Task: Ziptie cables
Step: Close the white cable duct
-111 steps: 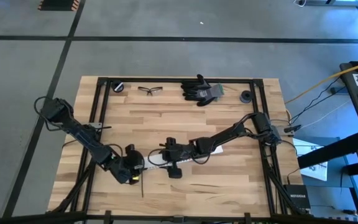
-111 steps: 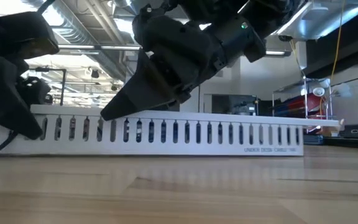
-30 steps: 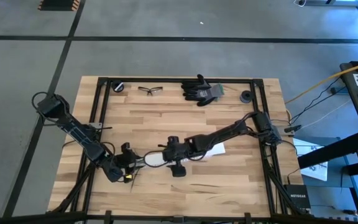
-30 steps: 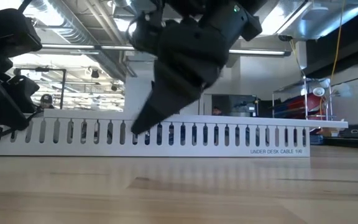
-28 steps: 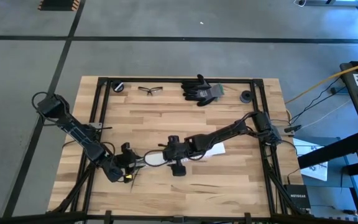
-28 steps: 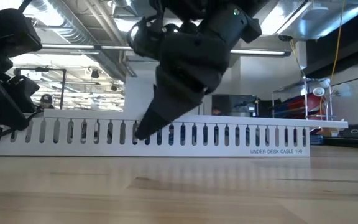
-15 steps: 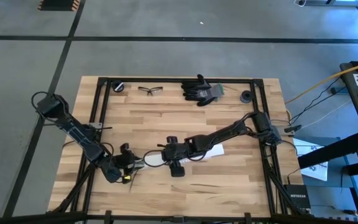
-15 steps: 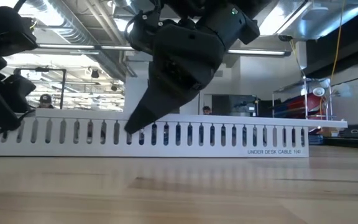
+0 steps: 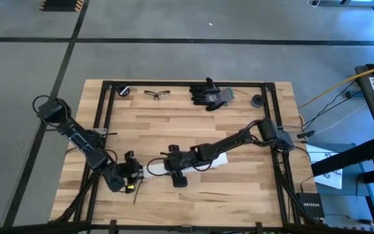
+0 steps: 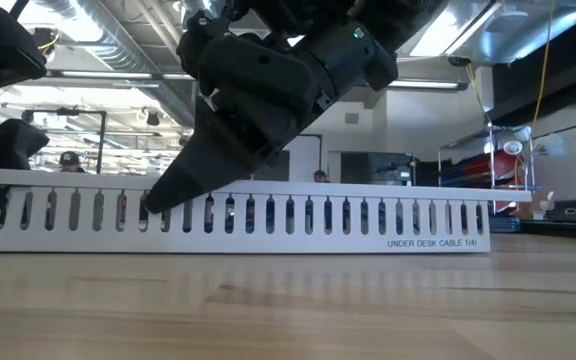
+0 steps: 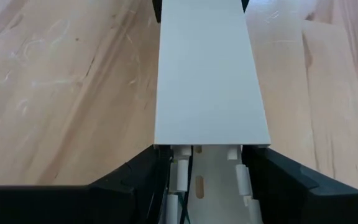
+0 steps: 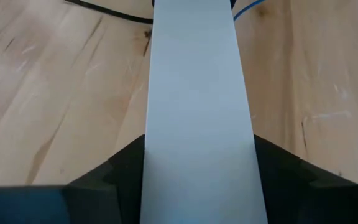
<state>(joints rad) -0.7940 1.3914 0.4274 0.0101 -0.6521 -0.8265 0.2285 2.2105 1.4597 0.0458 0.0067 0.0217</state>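
in the high view we see the left gripper (image 9: 130, 175) at one end of the white slotted cable rail (image 9: 153, 170), near the front of the wooden counter (image 9: 174, 123), and the right gripper (image 9: 167, 164) straddling the rail a little further along. a dark cable (image 9: 136, 194) trails off the rail's end near the left gripper. gloves (image 9: 210, 94) and safety glasses (image 9: 156, 94) lie at the far edge.

in the low view the rail (image 10: 268, 215) lies flat along the counter, with the right gripper (image 10: 163, 200) reaching down over it.

in the left wrist view the left gripper's fingers (image 11: 135, 171) sit partly parted, one against each side of the rail, whose flat white cover (image 11: 207, 74) stops short; a thin dark cable (image 11: 186, 199) shows in the open channel.

in the right wrist view the right gripper's fingers (image 12: 126, 162) flank the cover (image 12: 197, 112) at medium width, apparently clamping it.

we judge the risk is this: if the two arms pull unevenly, the cover could skew or the cables could slip out of the channel.
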